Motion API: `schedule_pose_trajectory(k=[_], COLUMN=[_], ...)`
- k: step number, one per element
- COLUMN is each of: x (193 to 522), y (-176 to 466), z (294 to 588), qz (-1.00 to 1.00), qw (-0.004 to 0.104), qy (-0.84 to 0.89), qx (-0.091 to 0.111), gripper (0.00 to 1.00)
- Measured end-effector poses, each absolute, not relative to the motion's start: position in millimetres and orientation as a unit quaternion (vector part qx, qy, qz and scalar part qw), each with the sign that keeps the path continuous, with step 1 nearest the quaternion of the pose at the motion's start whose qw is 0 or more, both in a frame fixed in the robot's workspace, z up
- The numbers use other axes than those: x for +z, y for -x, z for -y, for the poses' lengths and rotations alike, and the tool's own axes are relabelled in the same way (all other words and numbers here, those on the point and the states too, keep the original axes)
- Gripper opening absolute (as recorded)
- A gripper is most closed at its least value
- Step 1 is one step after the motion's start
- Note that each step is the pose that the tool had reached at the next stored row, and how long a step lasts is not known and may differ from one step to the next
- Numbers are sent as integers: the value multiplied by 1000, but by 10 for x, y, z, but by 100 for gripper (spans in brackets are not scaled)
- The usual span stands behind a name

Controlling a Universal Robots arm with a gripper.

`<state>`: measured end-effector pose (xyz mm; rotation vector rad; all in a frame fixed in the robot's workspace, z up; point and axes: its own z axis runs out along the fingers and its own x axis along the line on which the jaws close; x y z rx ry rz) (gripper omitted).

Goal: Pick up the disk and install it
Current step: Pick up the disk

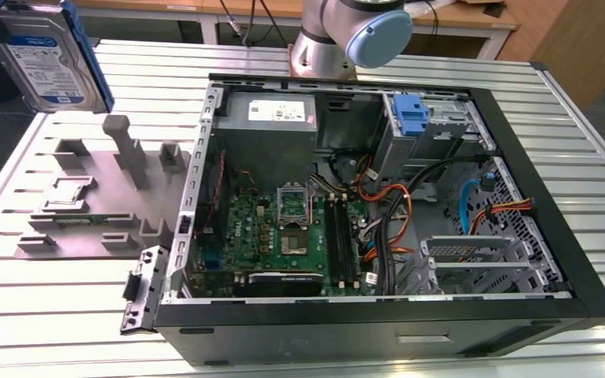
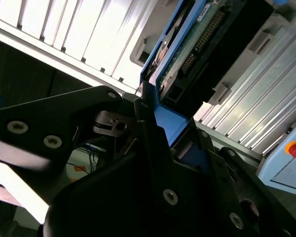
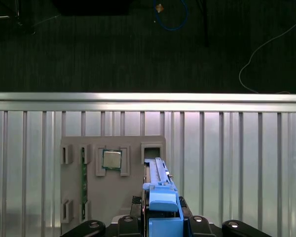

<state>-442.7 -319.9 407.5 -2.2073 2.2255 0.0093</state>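
Exterior view: the disk [image 1: 45, 59] hangs in the air at about ten o'clock of the frame, close to the camera. It stands on edge with its white-and-blue label facing the lens and a blue rail along its side. It is well clear of the slatted metal table [image 1: 72, 315] below it.

An open computer case [image 1: 387, 335] lies on its side on the table and takes up the middle of the picture and the three o'clock side. Inside it, a green motherboard [image 1: 281, 236] sits toward seven o'clock and a grey power supply [image 1: 271, 118] toward eleven o'clock. A narrow blue bracket [image 1: 413, 118] is at one o'clock, and a bare metal drive cage [image 1: 476, 260] is at four o'clock among coloured cables. The arm's base [image 1: 350, 31] stands at twelve o'clock, just behind the case.

At nine o'clock from the case, beside it on the table, lies a grey fixture tray [image 1: 124, 169].

In the second wrist view, the gripper [image 2: 175, 131] is clamped on the disk. Its black fingers [image 2: 148, 113] press against the blue rail on either side, and the drive's circuit board and connector pins extend beyond them.

In the first wrist view, the camera looks straight down past the disk's blue edge onto the tray. The tray holds a square processor chip [image 3: 111, 159] in one pocket and a thin green circuit strip [image 3: 83, 173] in a slot beside it.
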Motion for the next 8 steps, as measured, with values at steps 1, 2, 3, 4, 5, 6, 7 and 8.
schedule_pose_trajectory(k=[1,2,3,4,5,6,7,8], x=[4078,4081,4083,4084,4087,4091,4093,4097], y=[4427,4427,4427,4427,4427,4427,4427,4427], z=[3199,3199,3199,3199,3199,3199,3199,3199], qz=[-710,-710,-710,-710,-710,-710,-710,-710], qw=[4,3,4,4,4,4,4,4], qy=[704,704,704,704,704,704,704,704], qx=[3,3,3,3,3,3,3,3], gripper=[37,37,37,37,37,37,37,37])
